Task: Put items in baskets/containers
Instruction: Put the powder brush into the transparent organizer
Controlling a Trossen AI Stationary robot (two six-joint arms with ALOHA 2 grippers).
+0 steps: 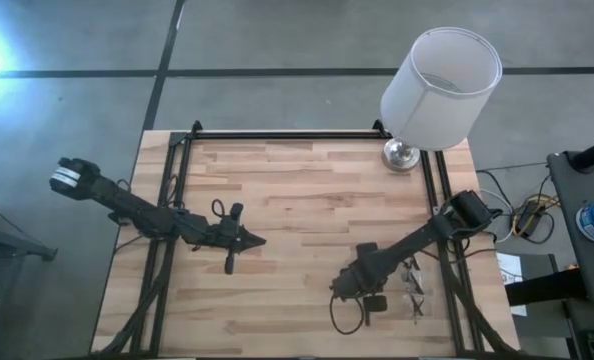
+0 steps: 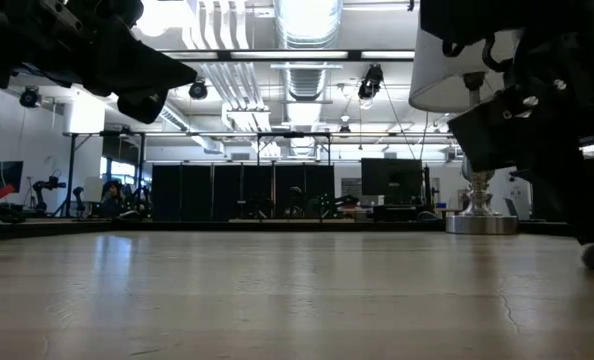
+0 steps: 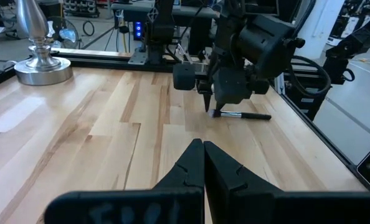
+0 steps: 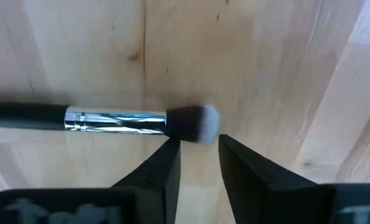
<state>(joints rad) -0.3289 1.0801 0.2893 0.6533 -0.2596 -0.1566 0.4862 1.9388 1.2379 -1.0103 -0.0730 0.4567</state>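
Observation:
One brush (image 4: pixel 119 118) lies flat on the wood table, with a black handle, a silver ferrule and a dark bristle head with a white tip. My right gripper (image 4: pixel 197 146) points down at it, open by a narrow gap, its fingertips beside the bristle head (image 4: pixel 194 122). The left wrist view shows the brush (image 3: pixel 244 115) under the right gripper (image 3: pixel 210 106). A clear container (image 1: pixel 414 285) with thin sticks in it lies near the table's right rail. My left gripper (image 3: pixel 202 155) is shut and hovers over the table's left half (image 1: pixel 257 240). My right gripper comes from above, pointing down, with its fingertips (image 4: pixel 171 146) at the brush's bristle end (image 4: pixel 200 127). The brush lies flat on the table. Whether a finger touches the bristles, I cannot tell.
A table lamp with a big white shade (image 1: pixel 442 85) and a chrome base (image 1: pixel 401 154) stands at the far right corner. Black rails (image 1: pixel 277 133) frame the table's far, left and right sides. Bare wood (image 1: pixel 297 200) lies between the two arms.

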